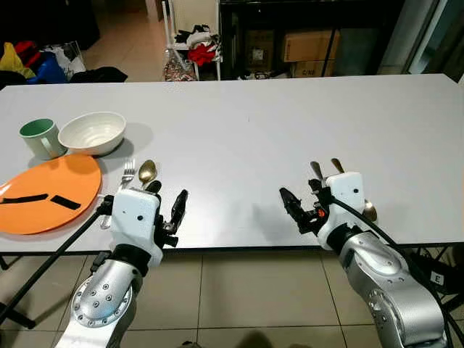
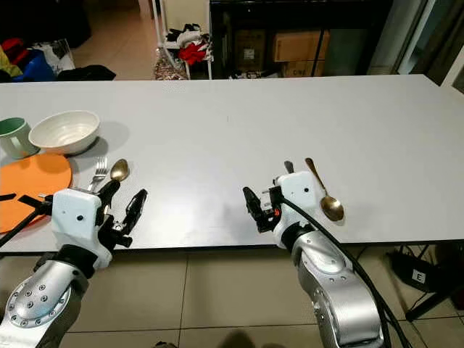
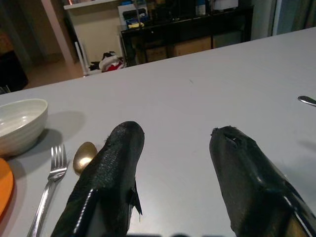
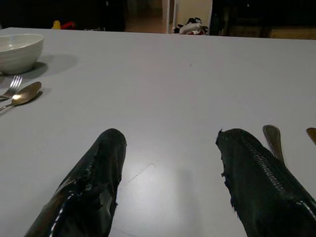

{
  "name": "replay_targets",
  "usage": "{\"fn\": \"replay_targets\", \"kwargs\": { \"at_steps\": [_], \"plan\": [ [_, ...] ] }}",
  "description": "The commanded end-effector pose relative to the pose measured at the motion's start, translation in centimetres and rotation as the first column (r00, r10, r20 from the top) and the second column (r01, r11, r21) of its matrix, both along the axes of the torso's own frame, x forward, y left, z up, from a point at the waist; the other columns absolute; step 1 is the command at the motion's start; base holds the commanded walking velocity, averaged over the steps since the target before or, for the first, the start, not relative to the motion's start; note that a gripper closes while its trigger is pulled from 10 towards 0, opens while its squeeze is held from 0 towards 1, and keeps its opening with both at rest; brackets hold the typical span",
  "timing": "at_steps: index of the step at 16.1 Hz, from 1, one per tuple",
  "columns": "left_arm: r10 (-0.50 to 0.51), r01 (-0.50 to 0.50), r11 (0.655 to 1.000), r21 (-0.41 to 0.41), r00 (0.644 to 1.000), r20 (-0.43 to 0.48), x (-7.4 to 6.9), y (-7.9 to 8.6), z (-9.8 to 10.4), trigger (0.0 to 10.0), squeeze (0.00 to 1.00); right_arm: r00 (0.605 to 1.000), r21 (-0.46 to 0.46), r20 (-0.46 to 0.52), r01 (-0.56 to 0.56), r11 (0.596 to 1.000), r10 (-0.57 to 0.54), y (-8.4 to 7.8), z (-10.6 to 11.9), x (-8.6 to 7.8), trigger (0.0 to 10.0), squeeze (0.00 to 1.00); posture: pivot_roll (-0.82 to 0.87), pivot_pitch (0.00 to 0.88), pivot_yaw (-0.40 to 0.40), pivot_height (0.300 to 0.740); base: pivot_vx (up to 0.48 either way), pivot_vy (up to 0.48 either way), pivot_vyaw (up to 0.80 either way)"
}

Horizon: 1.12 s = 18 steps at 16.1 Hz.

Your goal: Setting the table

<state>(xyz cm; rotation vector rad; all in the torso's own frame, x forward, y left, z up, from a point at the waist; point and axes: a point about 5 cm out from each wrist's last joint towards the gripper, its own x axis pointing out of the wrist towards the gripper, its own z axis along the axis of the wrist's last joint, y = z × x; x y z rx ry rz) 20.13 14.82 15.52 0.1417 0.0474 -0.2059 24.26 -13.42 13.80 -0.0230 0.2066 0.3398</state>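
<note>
Nearest the camera, both silver arms reach up to the front edge of the white table [image 1: 254,130]; left gripper [image 1: 168,208] hovers at the near edge w/ its two black fingers spread apart, nothing between them, and right gripper [image 1: 299,206] sits likewise at the near edge further right, fingers apart & empty. Just beside the left gripper, on its outer side, lie a silver fork [image 1: 127,172] and a gold spoon [image 1: 147,171], side by side, handles running toward the robot and partly hidden behind the white wrist housing. Left of those, an orange plate [image 1: 51,190] lies flat at the table's near-left corner w/ two dark strips on it, can't tell what they are. By the right wrist, a second gold spoon [image 2: 323,192] lies w/ bowl toward the near edge, handle pointing away, and a grey utensil [image 2: 288,167] beside it, mostly hidden by the wrist, kind unclear. Further back on the left, a white bowl [image 1: 92,133] stands just behind the plate, and a green mug [image 1: 40,138] right next to the bowl on its left. Beyond the table: tiled floor, a rack w/ red & dark clothes [image 1: 194,43], and a dark shelf holding cardboard boxes [image 1: 308,47]
</note>
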Motion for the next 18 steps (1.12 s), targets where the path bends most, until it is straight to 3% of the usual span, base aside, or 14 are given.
{"fn": "replay_targets", "kwargs": {
  "at_steps": [1,13,18],
  "plan": [
    [0.004,-0.003,1.000,0.016,1.000,-0.009,0.16,0.13,-0.15,10.0,0.00,1.000,0.005,0.006,-0.019,1.000,0.019,0.33,0.01,0.27,10.0,0.00,-0.07,0.000,0.073,0.740,-0.266,0.000,0.00],
    [0.001,0.000,1.000,0.023,1.000,-0.014,0.30,0.08,-0.17,10.0,0.00,1.000,0.016,0.003,-0.013,1.000,0.013,0.39,-0.32,1.04,10.0,0.00,-0.06,0.000,0.069,0.740,-0.021,0.000,0.00],
    [0.007,-0.006,1.000,0.025,1.000,-0.016,0.23,0.19,-0.15,10.0,0.00,0.997,0.020,-0.003,-0.072,0.997,0.072,0.70,-0.63,0.73,10.0,0.00,-0.06,0.000,0.072,0.740,0.000,0.000,0.16]
  ]
}}
